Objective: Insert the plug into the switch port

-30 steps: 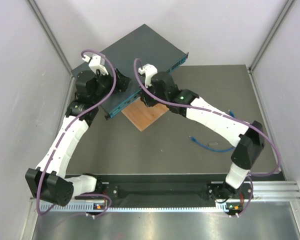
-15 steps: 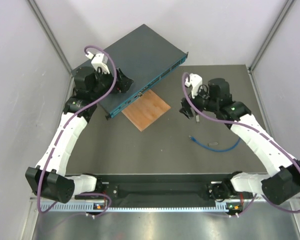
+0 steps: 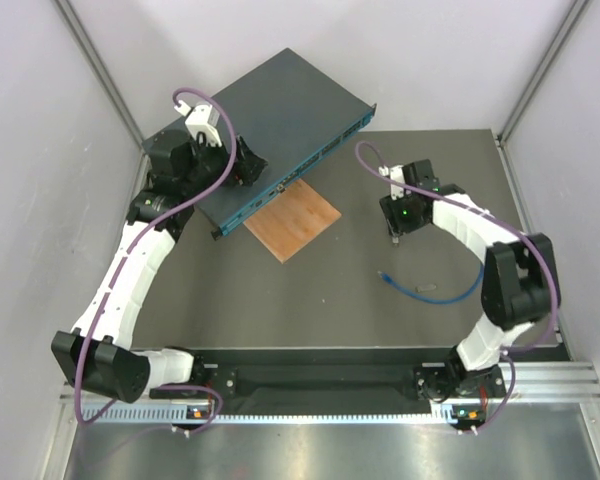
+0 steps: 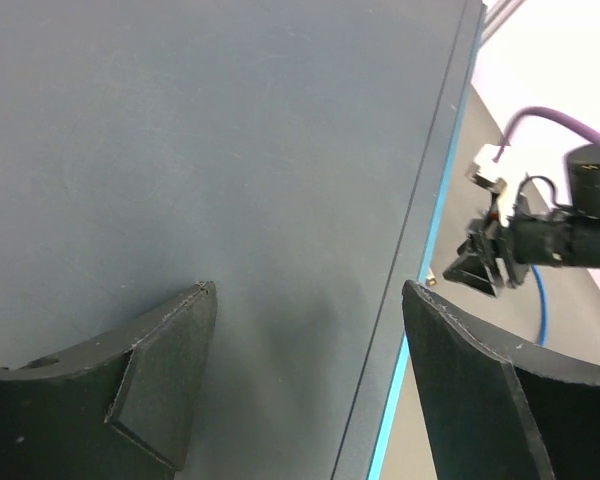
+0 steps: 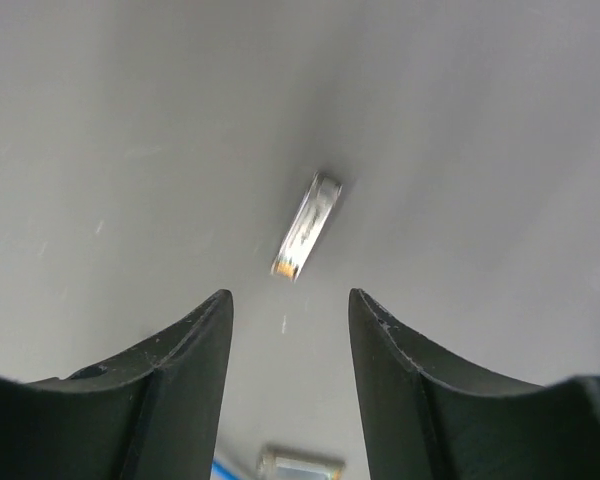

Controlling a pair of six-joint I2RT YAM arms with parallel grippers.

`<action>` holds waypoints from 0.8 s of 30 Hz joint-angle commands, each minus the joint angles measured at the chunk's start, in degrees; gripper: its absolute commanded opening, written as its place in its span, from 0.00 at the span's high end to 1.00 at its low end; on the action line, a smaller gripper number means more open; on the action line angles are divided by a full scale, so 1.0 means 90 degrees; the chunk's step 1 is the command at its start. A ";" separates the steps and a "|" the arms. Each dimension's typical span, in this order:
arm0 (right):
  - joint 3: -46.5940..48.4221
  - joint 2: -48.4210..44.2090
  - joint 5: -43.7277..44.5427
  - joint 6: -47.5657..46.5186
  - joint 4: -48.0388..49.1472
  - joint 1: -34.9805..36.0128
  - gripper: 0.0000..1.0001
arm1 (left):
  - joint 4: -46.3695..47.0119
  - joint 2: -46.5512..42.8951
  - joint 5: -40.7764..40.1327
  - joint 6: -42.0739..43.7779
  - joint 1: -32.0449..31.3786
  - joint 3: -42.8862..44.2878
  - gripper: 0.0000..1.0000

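On the dark grey desk (image 3: 310,300): the small metal plug (image 3: 385,274) lies free near a thin blue cable (image 3: 440,293), well apart from the ports.
Switch: a large flat dark teal metal box (image 3: 280,105) sits at the far left. Its brighter blue front face (image 3: 320,155) with the sockets is turned toward the orange-brown wooden square (image 3: 292,220).
Right claw (image 3: 395,236): the fingers are apart and empty, pointing down just beyond the cable end. A small grey metal piece (image 5: 305,225) lies ahead of the gap; it is the plug.
Left claw (image 3: 248,168): the fingers are apart, over the switch's top, behind its front edge. I cannot tell whether they touch it.
Step in hand: by my judgement, picking up the plug.
Method: lower your right claw onto the small metal piece. Centre the gap on the plug body. Close just behind the tip so the nose stays free for the socket.
Support: let your left claw steady the switch before insertion.
Risk: a grip on one end alone would likely let the plug swing.
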 commanded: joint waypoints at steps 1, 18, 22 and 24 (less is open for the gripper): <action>0.0639 0.0518 0.0343 0.0503 0.0161 -0.0031 0.50 | -0.0222 0.0081 -0.0297 0.0252 0.0015 0.0200 0.20; 0.1264 0.1995 0.0461 0.1304 -0.0063 -0.0041 0.70 | -0.0251 0.0178 -0.0483 0.0408 0.0015 0.0171 0.21; 0.1293 0.1967 0.0247 0.1314 -0.0152 -0.0109 0.97 | -0.0193 0.0159 -0.0357 0.0398 0.0015 0.0152 0.22; 0.1303 0.1666 0.0052 0.1314 -0.0152 -0.0167 1.00 | -0.0047 0.0120 -0.0259 0.0457 0.0015 0.0103 0.22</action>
